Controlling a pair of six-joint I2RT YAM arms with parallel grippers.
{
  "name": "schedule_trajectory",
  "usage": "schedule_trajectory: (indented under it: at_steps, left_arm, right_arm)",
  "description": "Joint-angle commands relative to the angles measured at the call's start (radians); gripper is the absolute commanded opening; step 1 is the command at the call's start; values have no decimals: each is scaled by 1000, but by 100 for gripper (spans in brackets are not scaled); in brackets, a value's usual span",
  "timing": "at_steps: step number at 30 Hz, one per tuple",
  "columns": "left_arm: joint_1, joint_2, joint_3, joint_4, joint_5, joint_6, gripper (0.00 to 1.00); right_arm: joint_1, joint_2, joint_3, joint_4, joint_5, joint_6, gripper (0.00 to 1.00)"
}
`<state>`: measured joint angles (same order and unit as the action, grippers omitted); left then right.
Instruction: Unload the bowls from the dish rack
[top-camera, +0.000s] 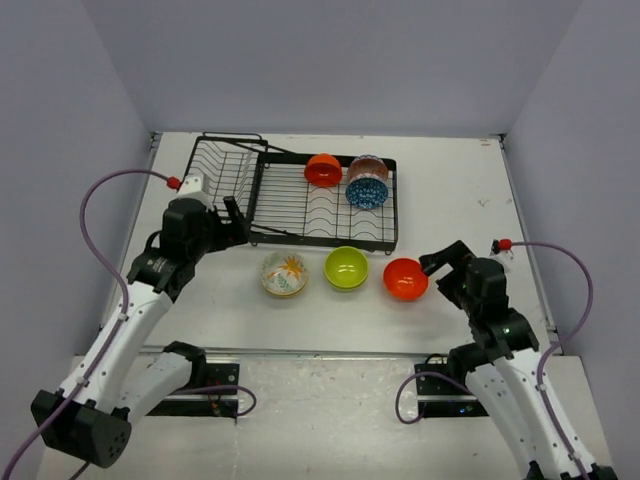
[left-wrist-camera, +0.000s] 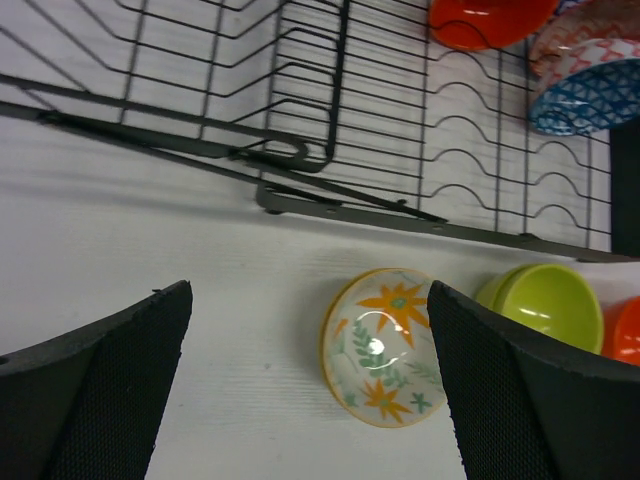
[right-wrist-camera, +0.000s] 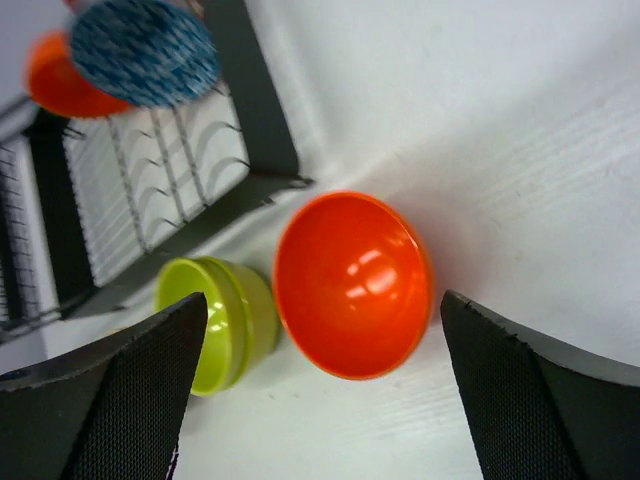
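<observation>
left claw (left-wrist-camera: 308, 305): spread wide and empty, held well above the tabletop (top-camera: 460, 190) just in front of the rack's near-left corner.
dish rack (top-camera: 300, 205): black wire, lying along the far middle of the tabletop. its left basket section held nothing and three bowls sat at its right end.
floral bowl (top-camera: 285, 274): out of the rack, upright on the tabletop just in front of it. in the left wrist view it sat below and between the left claw's fingers.
two lime green bowls (top-camera: 346, 268): stacked on the tabletop just right of the floral one, near it but apart.
orange bowl (top-camera: 323, 170): in the rack, at its far edge, tipped on its side among the dividers.
pinkish-brown bowl (top-camera: 368, 165): in the rack's far right corner, on edge.
blue speckled bowl (top-camera: 366, 192): in the rack just in front of the pinkish-brown one, overlapping it in view.
orange-red bowl (top-camera: 405, 278): on the tabletop, rightmost of the front row, open side up.
right claw (right-wrist-camera: 322, 300): spread and empty, fingers on either side of the orange-red bowl and clear of it.
step in hand: about half done by the look of it, with at least four bowls out and three to go, and neither arm carrying anything.
next move: probably a reach over the rack's right end, where a spread claw would need to pinch one upright rim without knocking the bowl beside it.
</observation>
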<state>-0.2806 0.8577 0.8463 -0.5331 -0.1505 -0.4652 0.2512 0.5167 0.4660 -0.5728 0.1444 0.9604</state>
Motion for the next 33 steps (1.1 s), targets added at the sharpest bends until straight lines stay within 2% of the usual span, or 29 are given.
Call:
schedule_trajectory:
  at_steps: [1, 5, 9, 11, 12, 14, 15, 18, 21, 27, 29, 33]
  left_arm:
    - [-49, 113, 88, 171, 189, -121, 100]
    - [-251, 288, 209, 261, 85, -261, 100]
    - [-267, 467, 325, 373, 101, -443, 100]
    - [-266, 588, 364, 452, 65, -547, 100]
    - [-261, 700, 446, 441, 49, -575, 100]
    - [-253, 827, 570, 391, 26, -630, 100]
    - [-250, 945, 691, 331, 38, -656, 100]
    - [-250, 1094, 808, 373, 72, -743, 100]
    - [-246, 1162, 830, 436, 40, -811, 97]
    - [-224, 1247, 850, 447, -60, -894, 88]
    - [-206, 1273, 853, 475, -55, -902, 77]
    - [-180, 1343, 864, 603, -24, -908, 69]
  right_arm:
    - [0, -118, 83, -56, 138, -37, 99]
    - [0, -193, 91, -38, 132, -51, 99]
    - [0, -253, 37, 81, 15, -40, 99]
    - [2, -265, 10, 111, -26, -23, 99]
    - [0, -265, 0, 148, -40, -25, 99]
    - [-1, -242, -9, 174, -74, -32, 99]
    - [-1, -231, -9, 188, -86, -37, 99]
    - [-1, -199, -23, 211, -127, -46, 99]
    - [-1, -195, -61, 261, -169, -40, 99]
    - [-1, -187, -89, 312, -196, -37, 99]
    - [0, -184, -92, 333, -209, -41, 99]
    - [0, -178, -101, 366, -246, -49, 97]
